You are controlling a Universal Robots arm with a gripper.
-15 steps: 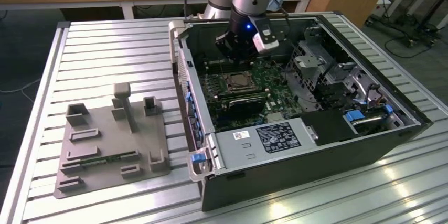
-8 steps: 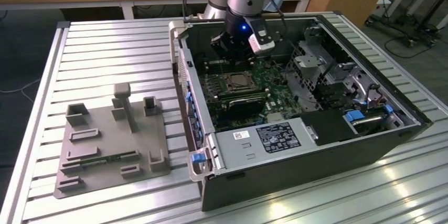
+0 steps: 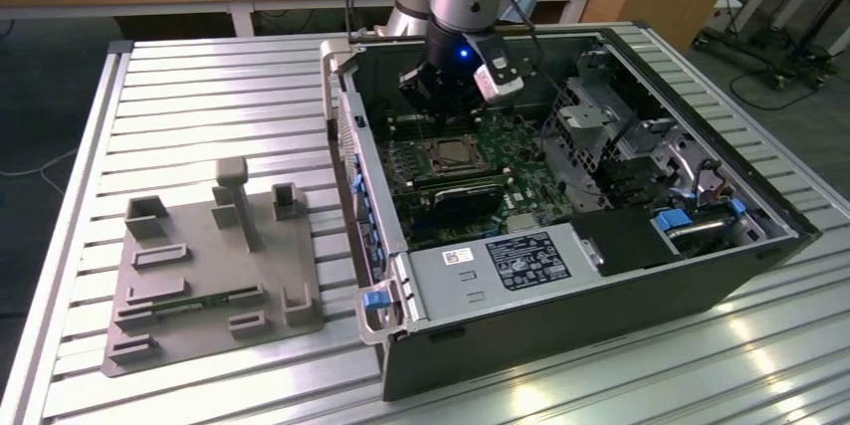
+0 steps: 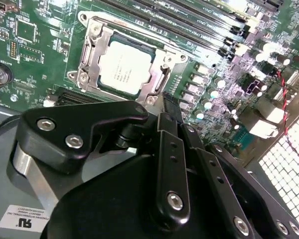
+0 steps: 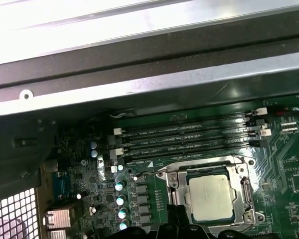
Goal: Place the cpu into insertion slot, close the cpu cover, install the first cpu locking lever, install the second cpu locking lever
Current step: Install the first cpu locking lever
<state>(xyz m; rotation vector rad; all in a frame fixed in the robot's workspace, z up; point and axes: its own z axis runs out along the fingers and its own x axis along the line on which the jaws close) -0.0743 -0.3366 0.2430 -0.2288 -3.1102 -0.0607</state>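
**The gripper (image 3: 447, 97) hangs over the board, cpu (image 3: 459, 153) already seated**

In the exterior view the gripper is inside the open computer case (image 3: 584, 276) on the tabletop (image 3: 213, 97). It sits over the motherboard (image 3: 519, 161), near the cpu. It is shut, and I see nothing in its hold.

In the second wrist view the cpu lies flat in the insertion slot (image 4: 157, 74). The cpu cover (image 4: 89, 55) looks folded down around it, so I judge the first two steps done. The gripper's black body hides the slot's near edge.

In the first wrist view the slot sits beside the memory slots (image 5: 189, 142), with its lower edge cut off. I cannot make out whether either locking lever is latched.
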